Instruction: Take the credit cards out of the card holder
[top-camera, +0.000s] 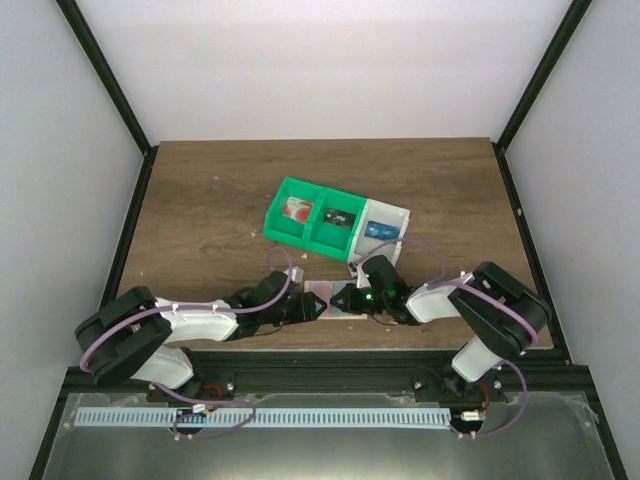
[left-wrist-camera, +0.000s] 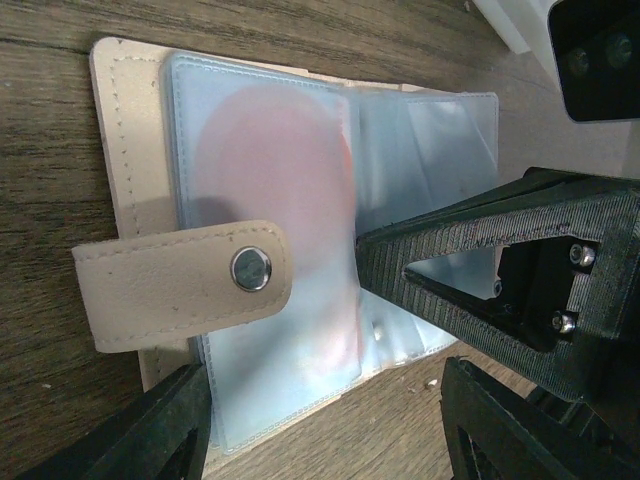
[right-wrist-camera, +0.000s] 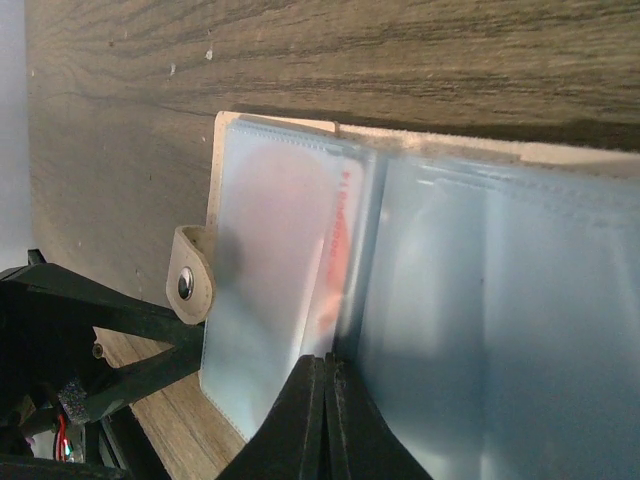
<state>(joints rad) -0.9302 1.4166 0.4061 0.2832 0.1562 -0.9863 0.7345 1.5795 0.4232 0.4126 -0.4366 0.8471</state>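
The card holder (top-camera: 330, 298) lies open on the table between my two grippers, pale blue sleeves up. In the left wrist view (left-wrist-camera: 270, 170) its tan strap with a snap (left-wrist-camera: 180, 285) lies across a sleeve that holds a red card (left-wrist-camera: 270, 190). My left gripper (left-wrist-camera: 325, 440) is open at the holder's near edge, and one finger (left-wrist-camera: 150, 430) overlaps its corner. My right gripper (right-wrist-camera: 325, 395) is shut, its tips at the inner edge of the red card (right-wrist-camera: 335, 240) by the fold, pinching it. The right gripper's fingers also show in the left wrist view (left-wrist-camera: 430, 265).
Two joined green bins (top-camera: 275, 212) and a white bin (top-camera: 405, 215) stand just behind the holder, each with a card inside. The table's near edge runs right under both arms. Black frame posts stand at the table's sides.
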